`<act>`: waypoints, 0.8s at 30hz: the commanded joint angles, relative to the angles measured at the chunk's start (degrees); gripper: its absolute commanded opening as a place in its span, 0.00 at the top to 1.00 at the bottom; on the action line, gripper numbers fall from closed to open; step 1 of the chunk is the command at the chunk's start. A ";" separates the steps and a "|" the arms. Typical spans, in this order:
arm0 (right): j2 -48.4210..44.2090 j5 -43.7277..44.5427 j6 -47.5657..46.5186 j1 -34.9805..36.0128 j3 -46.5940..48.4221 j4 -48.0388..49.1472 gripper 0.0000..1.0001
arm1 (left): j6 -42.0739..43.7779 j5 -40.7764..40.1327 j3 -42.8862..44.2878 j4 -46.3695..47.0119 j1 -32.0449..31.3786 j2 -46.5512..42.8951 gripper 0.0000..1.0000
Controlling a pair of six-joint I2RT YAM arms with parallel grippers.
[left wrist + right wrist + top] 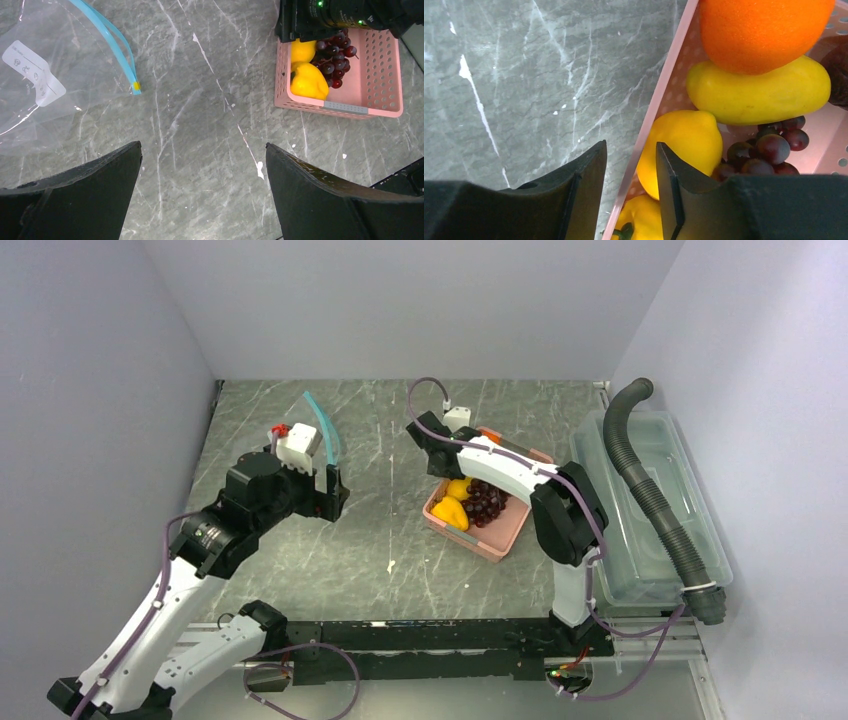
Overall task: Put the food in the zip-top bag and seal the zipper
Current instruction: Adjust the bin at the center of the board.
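Observation:
The clear zip-top bag lies flat on the table at the left, its teal zipper running along its mouth; in the top view the zipper shows beside my left wrist. My left gripper is open and empty above bare table, right of the bag. The food sits in the pink basket: an orange, yellow pieces, and grapes. My right gripper is open, its jaws straddling the basket's left rim, one finger inside next to a yellow fruit.
A rigid clear bin stands at the right with a grey corrugated hose lying across it. Walls enclose the table on three sides. The basket also shows at the top right of the left wrist view.

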 commanded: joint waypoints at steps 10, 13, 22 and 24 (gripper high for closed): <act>0.04 -0.51 -0.64 -0.44 0.22 1.90 0.71 | -0.86 0.46 1.16 0.38 -0.08 1.54 0.01; -0.73 -1.00 -1.38 -0.44 -0.95 2.39 0.78 | -0.83 0.30 1.16 0.38 -0.08 1.51 0.01; -6.58 -2.36 -4.95 -0.35 -7.04 4.46 1.00 | -0.81 -0.15 1.05 0.40 -0.08 1.94 0.01; -8.09 -2.27 -5.43 -0.09 -8.51 4.41 1.00 | -0.81 -0.24 1.05 0.38 -0.06 2.11 0.01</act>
